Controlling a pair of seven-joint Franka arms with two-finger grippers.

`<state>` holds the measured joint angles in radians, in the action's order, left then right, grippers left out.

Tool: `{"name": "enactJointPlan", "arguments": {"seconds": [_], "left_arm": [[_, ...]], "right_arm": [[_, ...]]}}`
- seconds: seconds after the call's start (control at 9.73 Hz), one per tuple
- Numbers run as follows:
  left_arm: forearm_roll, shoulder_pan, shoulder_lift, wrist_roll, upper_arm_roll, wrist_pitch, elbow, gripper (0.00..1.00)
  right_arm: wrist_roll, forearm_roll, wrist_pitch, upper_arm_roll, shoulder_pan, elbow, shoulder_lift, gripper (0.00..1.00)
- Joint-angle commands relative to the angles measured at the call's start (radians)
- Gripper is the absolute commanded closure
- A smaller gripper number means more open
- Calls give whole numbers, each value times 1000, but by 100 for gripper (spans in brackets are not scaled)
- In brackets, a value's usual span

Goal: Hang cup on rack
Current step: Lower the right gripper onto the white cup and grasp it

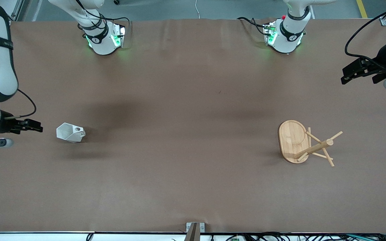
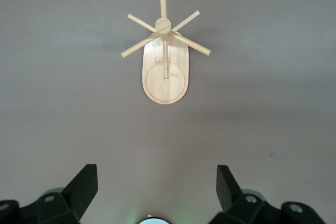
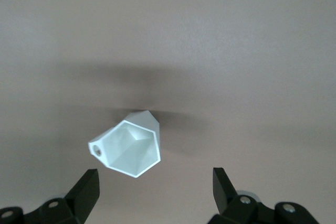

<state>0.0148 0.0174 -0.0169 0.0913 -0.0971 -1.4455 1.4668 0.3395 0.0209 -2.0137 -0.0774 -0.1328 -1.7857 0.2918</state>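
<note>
Cup (image 1: 70, 132) upright on tabletop (image 1: 186, 140) toward right arm's end, well apart from rack (image 1: 305, 144) standing toward left arm's end. Right hand (image 3: 155, 195) spread wide above cup – empty. Left hand (image 2: 157, 192) also wide, high near rack – empty

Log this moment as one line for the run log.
cup: on table, right arm's end, untouched | rack: upright, left arm's end, pegs bare | right gripper: open, above cup | left gripper: open, above table near rack
</note>
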Motion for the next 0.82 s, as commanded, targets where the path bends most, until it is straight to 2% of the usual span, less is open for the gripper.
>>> {"name": "enactJointPlan", "arguments": {"seconds": [0.0, 0.72], "left_arm": [[-1, -1, -20, -19, 0, -4, 7, 0], [2, -1, -21, -19, 0, -30, 9, 0]], "right_arm": [[111, 13, -118, 11, -40, -118, -17, 5], [157, 53, -226, 25, -33, -150, 114, 9]]}}
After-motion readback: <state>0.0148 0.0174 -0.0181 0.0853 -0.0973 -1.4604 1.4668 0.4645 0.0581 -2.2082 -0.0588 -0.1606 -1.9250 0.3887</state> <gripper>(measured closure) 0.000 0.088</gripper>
